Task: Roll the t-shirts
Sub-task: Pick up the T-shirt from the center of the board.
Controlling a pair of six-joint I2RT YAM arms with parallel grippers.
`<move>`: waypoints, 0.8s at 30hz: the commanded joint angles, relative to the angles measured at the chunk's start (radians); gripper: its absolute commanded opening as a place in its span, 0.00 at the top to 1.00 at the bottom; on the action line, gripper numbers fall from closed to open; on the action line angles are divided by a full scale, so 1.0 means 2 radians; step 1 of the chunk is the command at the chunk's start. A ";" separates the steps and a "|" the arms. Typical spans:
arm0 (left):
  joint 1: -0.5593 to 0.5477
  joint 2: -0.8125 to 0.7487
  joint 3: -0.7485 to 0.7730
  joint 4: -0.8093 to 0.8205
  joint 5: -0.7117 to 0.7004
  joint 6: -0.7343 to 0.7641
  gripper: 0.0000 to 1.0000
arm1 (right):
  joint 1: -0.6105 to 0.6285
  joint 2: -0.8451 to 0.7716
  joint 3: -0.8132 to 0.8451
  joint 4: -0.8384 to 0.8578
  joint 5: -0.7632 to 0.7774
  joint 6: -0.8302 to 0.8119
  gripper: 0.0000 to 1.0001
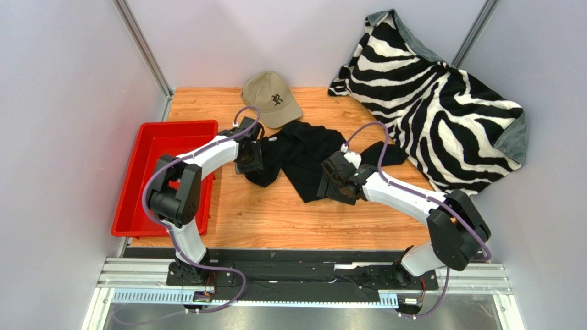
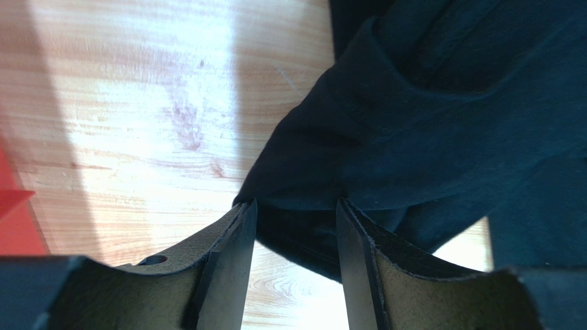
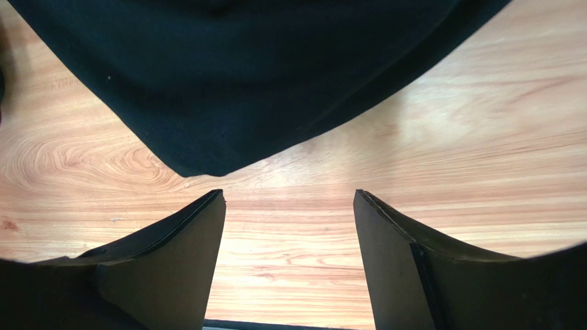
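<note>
One wooden table (image 1: 275,220) carries everything: a zebra-striped blanket (image 1: 441,103) heaped far right, the black t-shirt (image 1: 300,155) crumpled mid-table, a red tray (image 1: 148,137) at the left edge, a tan cap (image 1: 270,96) just behind the shirt. The left gripper (image 2: 296,206) straddles the shirt's left edge, cloth between its jaws (whether it pinches, I cannot tell). The right gripper (image 3: 289,196) stands spread over bare wood, just short of the shirt's near edge.

The cap (image 1: 271,98), at twelve o'clock, bears a dark front emblem resembling an R. The white label (image 1: 275,137) on the t-shirt (image 1: 303,155) is too small to read.
</note>
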 commanded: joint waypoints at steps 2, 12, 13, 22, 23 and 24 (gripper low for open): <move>0.001 -0.028 -0.024 -0.003 -0.013 -0.021 0.46 | 0.010 0.017 -0.032 0.102 -0.006 0.077 0.27; 0.002 -0.062 -0.058 0.007 -0.015 -0.021 0.38 | 0.011 0.049 -0.042 0.144 0.045 0.098 0.64; 0.002 -0.061 -0.060 0.010 -0.014 -0.022 0.38 | 0.011 0.047 -0.039 0.139 0.048 0.097 0.83; 0.002 -0.064 -0.033 0.037 0.002 -0.003 1.00 | -0.011 -0.033 0.014 0.026 0.125 0.042 1.00; 0.002 -0.075 -0.028 0.029 -0.005 0.007 1.00 | -0.019 -0.064 0.016 0.007 0.129 0.031 1.00; 0.002 -0.087 -0.022 0.023 -0.021 0.016 1.00 | -0.029 -0.080 0.021 -0.004 0.131 0.023 1.00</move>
